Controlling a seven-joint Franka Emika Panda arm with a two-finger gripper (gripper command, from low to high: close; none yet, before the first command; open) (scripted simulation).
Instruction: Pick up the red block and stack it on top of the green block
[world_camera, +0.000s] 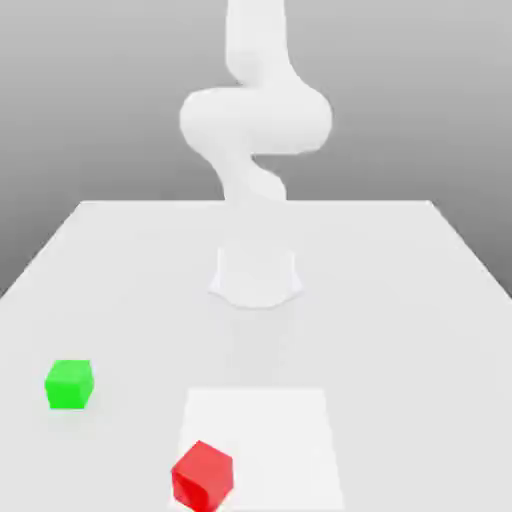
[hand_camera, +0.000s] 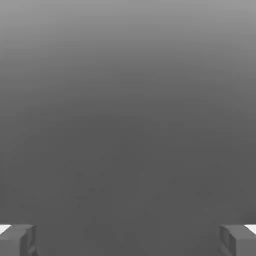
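Exterior view gives you a smooth white bench (world_camera: 120, 260) with the pale, rounded arm (world_camera: 255, 120) rising from it. Your red block (world_camera: 202, 476), a matte cube turned corner-on, sits on a lighter square patch (world_camera: 280, 430) near the front edge. Well apart, toward the exterior view's left, rests the matte green block (world_camera: 69, 384). Hand view shows your gripper (hand_camera: 128, 240) released, its grey fingertips (hand_camera: 18, 240) wide apart over plain grey ground.

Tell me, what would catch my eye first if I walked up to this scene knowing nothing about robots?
Two bright cubes stand out on the pale table: the green block toward the exterior view's left, and the red block nearer the front edge, turned at an angle, well apart from the green one. Behind them rises the white robot arm, curling upward from its round base, and the hand view shows its jaws spread wide with nothing between them.
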